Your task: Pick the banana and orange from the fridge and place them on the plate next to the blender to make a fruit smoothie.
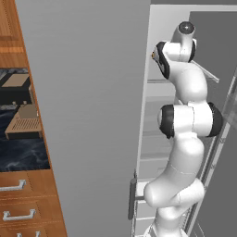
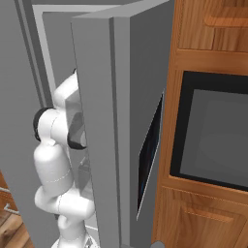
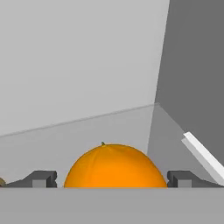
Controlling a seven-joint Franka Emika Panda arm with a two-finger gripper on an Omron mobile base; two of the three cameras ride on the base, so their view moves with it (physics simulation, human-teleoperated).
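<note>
The orange (image 3: pixel 114 167) sits on a fridge (image 1: pixel 88 115) shelf between the wide-open jaws, which grip nothing. Pale inner walls close in behind it, a white ledge (image 3: pixel 204 158) slanting on the right. No writing is readable.

The left base view looks forward from behind the white jointed arm (image 1: pixel 183 134), close up against the tall plain grey fridge (image 1: pixel 88 115), with dark counter and wooden drawers at its far left. The right base view faces the same fridge (image 2: pixel 116 126) and arm (image 2: pixel 53 164) from the other side, wooden cabinets at its right. The hand view sits very near the smooth orange ball (image 3: pixel 114 167), facing the pale inner wall.
</note>
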